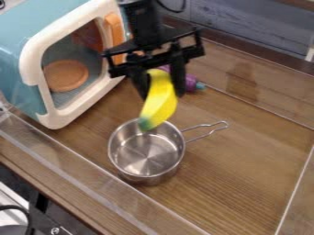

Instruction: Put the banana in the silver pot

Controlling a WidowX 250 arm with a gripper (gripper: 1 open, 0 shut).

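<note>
My gripper [157, 69] hangs over the middle of the table, shut on the upper end of the banana [157, 98]. The yellow banana dangles below the fingers, its lower tip just above the far rim of the silver pot [147, 150]. That pot is a small shiny steel saucepan standing upright on the wooden table, its wire loop handle [211, 129] pointing right. Nothing lies inside the pot.
A teal and white toy microwave [59, 57] stands at the left with its door facing me. A purple eggplant toy [189, 86] lies behind the gripper. A clear plastic wall [73, 170] runs along the front and right edges of the table.
</note>
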